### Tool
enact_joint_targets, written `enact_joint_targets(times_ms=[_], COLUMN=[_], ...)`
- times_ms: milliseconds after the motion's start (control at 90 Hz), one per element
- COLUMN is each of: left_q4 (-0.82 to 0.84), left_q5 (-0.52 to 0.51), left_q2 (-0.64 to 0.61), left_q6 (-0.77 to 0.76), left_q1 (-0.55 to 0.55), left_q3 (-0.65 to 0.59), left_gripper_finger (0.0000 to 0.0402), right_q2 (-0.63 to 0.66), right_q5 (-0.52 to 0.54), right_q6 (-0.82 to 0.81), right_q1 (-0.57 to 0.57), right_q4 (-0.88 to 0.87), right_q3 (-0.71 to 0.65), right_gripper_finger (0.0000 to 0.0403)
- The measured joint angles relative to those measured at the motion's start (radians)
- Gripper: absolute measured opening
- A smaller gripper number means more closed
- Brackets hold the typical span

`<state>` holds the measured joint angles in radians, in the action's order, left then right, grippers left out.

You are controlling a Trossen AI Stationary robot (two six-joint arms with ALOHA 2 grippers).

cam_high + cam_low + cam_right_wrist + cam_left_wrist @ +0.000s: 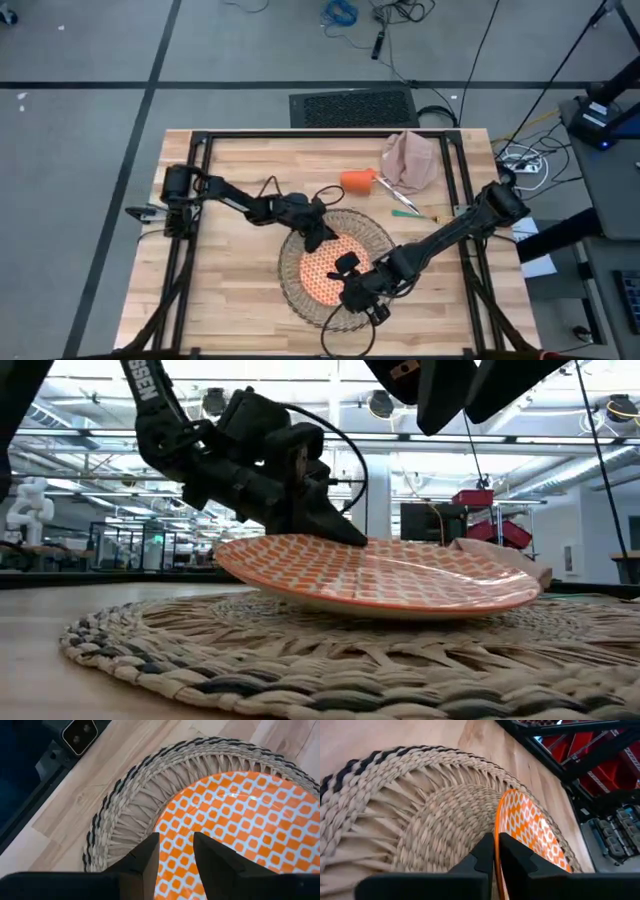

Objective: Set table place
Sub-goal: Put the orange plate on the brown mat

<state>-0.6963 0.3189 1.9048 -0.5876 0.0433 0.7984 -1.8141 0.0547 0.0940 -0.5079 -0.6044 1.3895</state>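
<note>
The left gripper point(495, 851) pinches the rim of the orange plate point(400, 575), which sits tilted on the woven placemat point(300, 650). The right gripper point(175, 851) hangs over it with fingers apart. The plate is probably being put down; next, it must lie flat.

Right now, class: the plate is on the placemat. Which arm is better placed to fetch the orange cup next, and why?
Probably the right. Its hand hovers open over the plate, holding nothing. The left hand is clamped on the plate's rim. The cup lies about midway between both arms.
</note>
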Motion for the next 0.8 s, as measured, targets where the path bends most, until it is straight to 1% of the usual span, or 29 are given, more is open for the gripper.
enact_joint_targets(times_ms=[122, 233, 367, 500, 578, 656, 722, 800], left_q4=[0.000, 0.006, 0.001, 0.008, 0.084, 0.213, 0.331, 0.402], left_q5=[-0.022, -0.040, -0.065, -0.073, -0.070, -0.074, -0.090, -0.099], left_q2=[-0.005, -0.005, -0.010, -0.038, -0.061, -0.086, -0.100, -0.103], left_q6=[0.001, 0.003, 0.026, 0.056, 0.082, 0.127, 0.164, 0.202], left_q1=[-0.001, 0.000, 0.000, 0.000, 0.000, 0.000, -0.007, -0.022], left_q3=[0.001, 0.001, 0.001, 0.001, 0.001, 0.001, 0.001, 0.000], left_gripper_finger=[0.0078, 0.0105, 0.0122, 0.0127, 0.0127, 0.0127, 0.0127, 0.0128], right_q2=[0.000, 0.000, 0.000, 0.000, 0.000, 0.000, 0.000, 0.000], right_q5=[0.000, 0.001, 0.001, 0.001, 0.001, 0.001, 0.001, -0.001], right_q6=[-0.001, -0.004, -0.006, -0.014, -0.030, -0.059, -0.097, -0.150], right_q1=[0.000, -0.001, -0.003, -0.003, -0.003, -0.005, -0.011, -0.019], right_q4=[0.000, 0.000, 0.000, -0.004, -0.031, -0.065, -0.110, -0.140], right_q3=[0.000, 0.000, 0.000, 0.000, 0.000, -0.014, -0.042, -0.091], right_gripper_finger=[0.0109, 0.0109, 0.0109, 0.0109, 0.0109, 0.0109, 0.0109, 0.0109])
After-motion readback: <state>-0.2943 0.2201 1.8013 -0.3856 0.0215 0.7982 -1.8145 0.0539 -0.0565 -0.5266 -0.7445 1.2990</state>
